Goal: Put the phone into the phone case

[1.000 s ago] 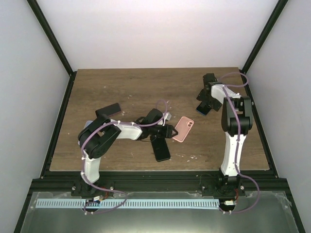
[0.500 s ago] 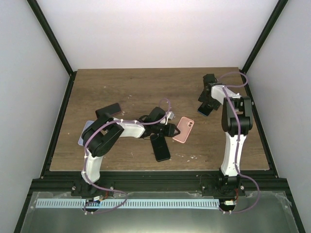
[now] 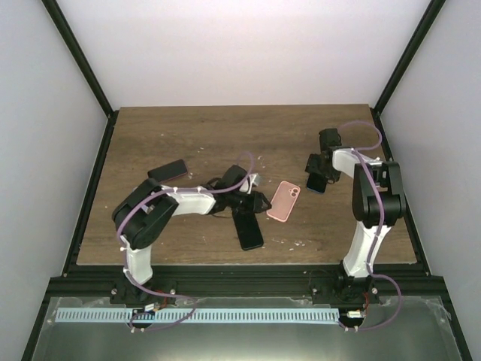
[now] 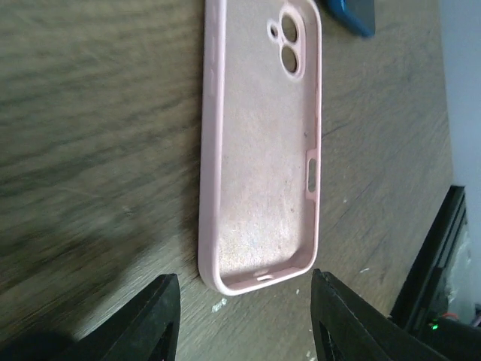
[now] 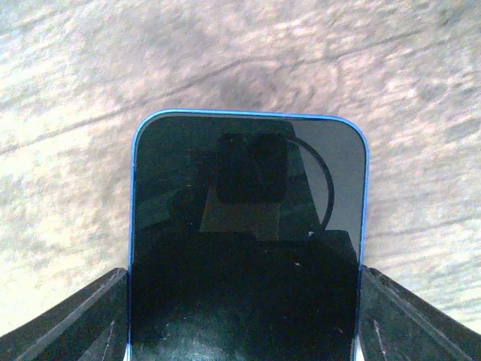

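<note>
So, the blue phone (image 5: 244, 226) is pinched across its width by the right gripper (image 5: 244, 301), near the pink phone case (image 4: 259, 150) but apart from it; the case lies hollow side up, framed by the partly open, empty left gripper (image 4: 244, 308). It's best pinned at its bottom end while the phone is tilted in camera-end first. Versus 1 second ago, the phone's seemingly been carried slightly closer.

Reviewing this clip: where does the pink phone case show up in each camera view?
Top external: the pink phone case lies flat near the middle of the table.
Left wrist: it fills mid-frame, open side up.
Right wrist: not in it.
Shared landmark: the blue phone, at the top right corner in the left wrist view and filling the right wrist view.
</note>
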`<state>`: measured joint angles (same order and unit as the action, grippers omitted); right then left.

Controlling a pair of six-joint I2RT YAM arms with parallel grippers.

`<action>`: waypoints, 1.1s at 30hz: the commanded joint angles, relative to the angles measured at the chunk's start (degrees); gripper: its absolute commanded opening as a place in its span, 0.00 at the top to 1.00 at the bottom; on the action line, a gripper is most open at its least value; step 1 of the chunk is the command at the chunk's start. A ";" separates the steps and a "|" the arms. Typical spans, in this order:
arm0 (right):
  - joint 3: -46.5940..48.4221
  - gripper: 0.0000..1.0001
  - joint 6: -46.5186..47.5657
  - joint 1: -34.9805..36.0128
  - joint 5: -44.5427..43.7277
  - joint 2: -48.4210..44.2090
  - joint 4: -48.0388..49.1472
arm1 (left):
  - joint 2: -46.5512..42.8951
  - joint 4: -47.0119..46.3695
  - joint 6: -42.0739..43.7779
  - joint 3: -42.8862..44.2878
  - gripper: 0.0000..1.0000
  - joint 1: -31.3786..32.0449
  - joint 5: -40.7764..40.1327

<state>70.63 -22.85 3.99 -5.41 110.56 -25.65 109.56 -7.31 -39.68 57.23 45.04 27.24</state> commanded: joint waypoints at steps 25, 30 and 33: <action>-8.84 0.38 28.27 22.98 20.20 -25.10 6.98 | -7.22 49.92 16.97 30.16 0.45 -25.35 25.56; -7.39 0.39 29.77 27.81 21.61 -25.74 7.65 | -5.54 54.21 20.26 32.21 0.44 -25.35 28.14; -8.10 0.40 31.01 30.39 21.57 -27.07 8.98 | -4.31 57.27 22.57 32.55 0.44 -25.34 27.78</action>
<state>60.05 4.82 31.77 14.83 86.08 -19.59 102.54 42.63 -21.98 88.77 19.59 52.84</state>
